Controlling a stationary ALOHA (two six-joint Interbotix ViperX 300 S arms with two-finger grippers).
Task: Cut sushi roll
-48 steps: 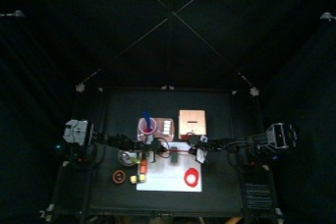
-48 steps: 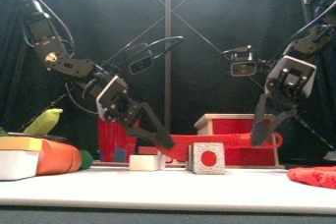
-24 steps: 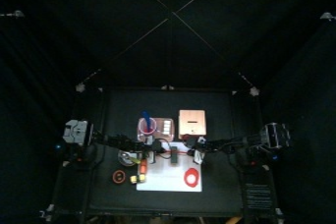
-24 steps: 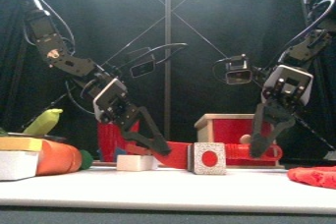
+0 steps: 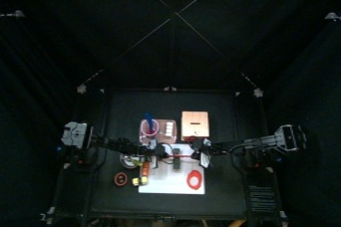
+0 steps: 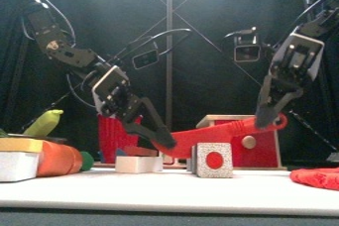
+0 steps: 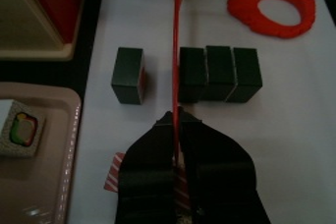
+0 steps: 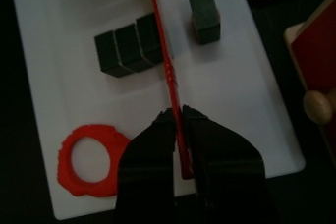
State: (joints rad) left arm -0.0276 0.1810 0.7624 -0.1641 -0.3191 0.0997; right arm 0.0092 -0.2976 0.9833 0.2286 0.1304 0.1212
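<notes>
gap between cut piece and roll | red blade above

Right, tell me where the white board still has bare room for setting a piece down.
On the white cutting board, free patches lie between the single cut piece and the board's edge by the tray, and between the uncut roll and the red ring. It is crowded along the middle, where the red knife spans both grippers.
</notes>
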